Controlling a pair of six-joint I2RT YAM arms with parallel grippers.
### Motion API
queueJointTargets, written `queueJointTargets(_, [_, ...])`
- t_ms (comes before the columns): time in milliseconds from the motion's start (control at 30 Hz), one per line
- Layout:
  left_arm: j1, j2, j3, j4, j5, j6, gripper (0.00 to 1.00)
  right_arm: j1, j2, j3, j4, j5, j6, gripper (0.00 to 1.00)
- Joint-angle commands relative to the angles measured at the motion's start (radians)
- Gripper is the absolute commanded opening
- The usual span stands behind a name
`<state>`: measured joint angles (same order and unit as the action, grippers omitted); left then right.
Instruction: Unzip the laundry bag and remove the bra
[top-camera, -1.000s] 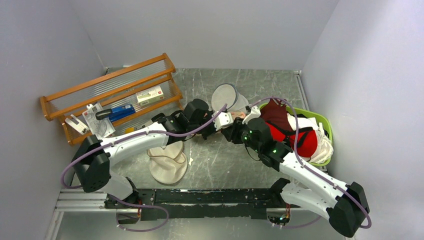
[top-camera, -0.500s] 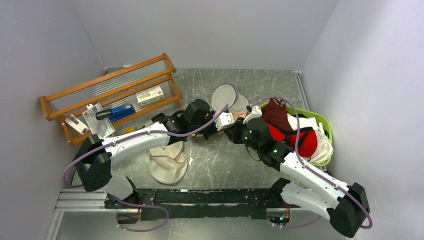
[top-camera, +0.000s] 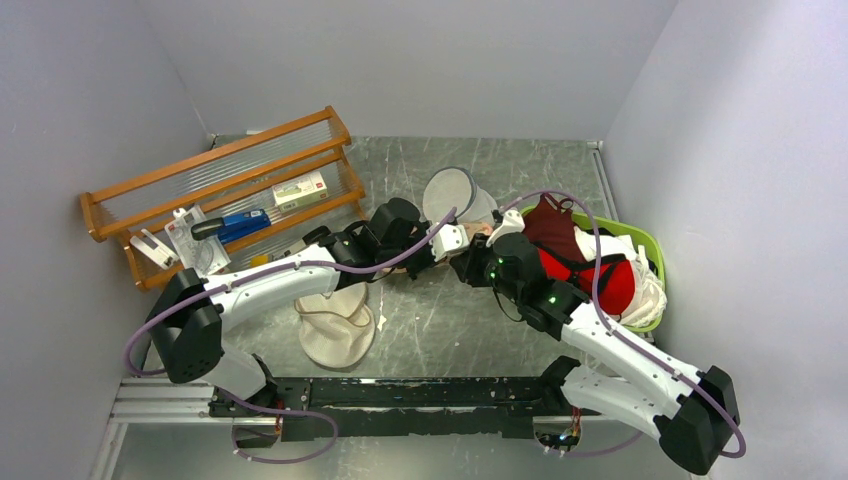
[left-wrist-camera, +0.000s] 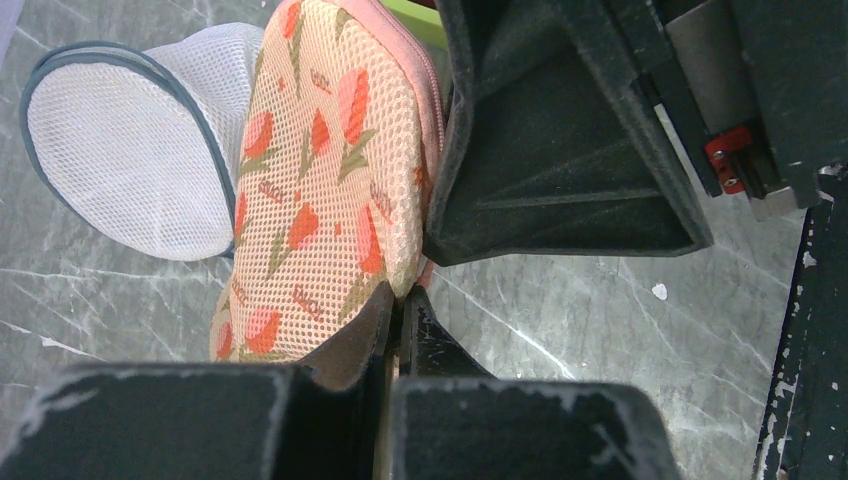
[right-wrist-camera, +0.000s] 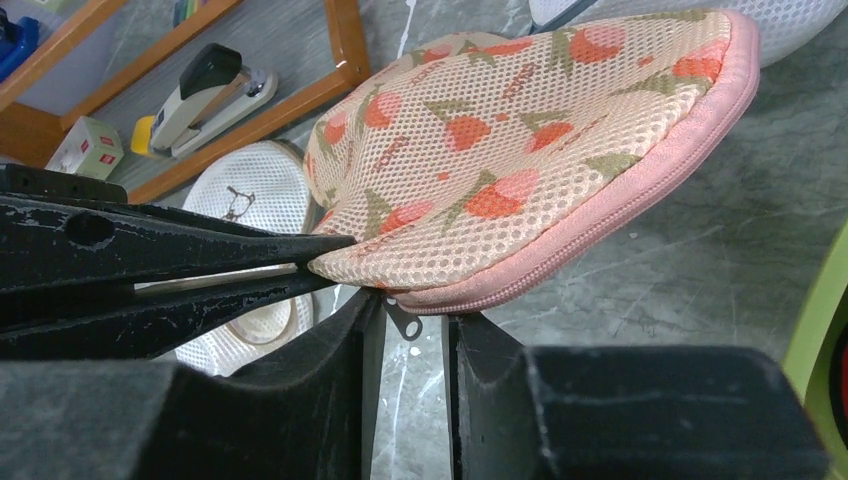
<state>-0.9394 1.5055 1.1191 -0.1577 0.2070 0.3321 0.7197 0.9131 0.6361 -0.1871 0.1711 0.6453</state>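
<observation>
Barely anything moves near the desk (top-camera: 450, 330) centre: left claw (left-wrist-camera: 392, 300) keeps pinching the laundry bag (right-wrist-camera: 520, 150) edge, right claw (right-wrist-camera: 410, 305) straddles the zipper pull (right-wrist-camera: 403, 322), grip unclear. Zipper (right-wrist-camera: 610, 225) remains shut.

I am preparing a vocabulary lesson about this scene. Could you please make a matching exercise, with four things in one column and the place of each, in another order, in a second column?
Things
1. laundry bag
2. round white mesh pouch
3. stapler
4. red garment

Places
A. in the wooden rack
B. in the green basket
C. pinched at its edge by the left end effector
D. on the table, beside the laundry bag

Pairs: 1-C, 2-D, 3-A, 4-B
</observation>
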Motion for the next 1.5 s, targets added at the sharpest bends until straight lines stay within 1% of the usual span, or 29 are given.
queueJointTargets(0, [0.004, 0.001, 0.031, -0.016, 0.002, -0.006, 0.07, -0.01, -0.02, 0.011, -0.038, 0.071, -0.03, 0.24])
queueJointTargets(133, [0.005, 0.002, 0.033, -0.018, 0.002, -0.007, 0.07, -0.009, -0.029, 0.002, -0.026, 0.06, -0.045, 0.23])
queueJointTargets(233, [0.004, 0.001, 0.031, -0.017, 0.003, -0.007, 0.07, -0.009, -0.021, -0.003, -0.004, 0.032, -0.052, 0.19])
queueJointTargets(367, [0.004, 0.003, 0.033, -0.019, 0.002, -0.007, 0.07, -0.01, -0.011, -0.001, -0.004, 0.032, -0.048, 0.16])
queueJointTargets(567, [0.005, 0.001, 0.033, -0.019, 0.006, -0.007, 0.07, -0.01, -0.015, 0.002, -0.02, 0.057, -0.052, 0.09])
queueJointTargets(700, [0.005, 0.002, 0.031, -0.019, 0.004, -0.006, 0.07, -0.01, -0.012, 0.008, -0.032, 0.065, -0.053, 0.0])
queueJointTargets(833, [0.004, 0.0, 0.027, -0.018, -0.001, -0.001, 0.07, -0.01, -0.026, 0.017, -0.06, 0.095, -0.073, 0.0])
queueJointTargets(967, [0.005, -0.013, 0.012, -0.013, -0.018, 0.018, 0.07, -0.014, -0.029, 0.031, -0.094, 0.129, -0.128, 0.0])
queueJointTargets(1200, [0.005, -0.051, -0.041, 0.019, -0.049, 0.068, 0.07, -0.052, -0.039, 0.052, -0.168, 0.234, -0.216, 0.0])
queueJointTargets(1467, [0.005, -0.053, -0.057, 0.015, -0.036, 0.102, 0.07, -0.167, -0.049, 0.038, -0.166, 0.17, -0.266, 0.0])
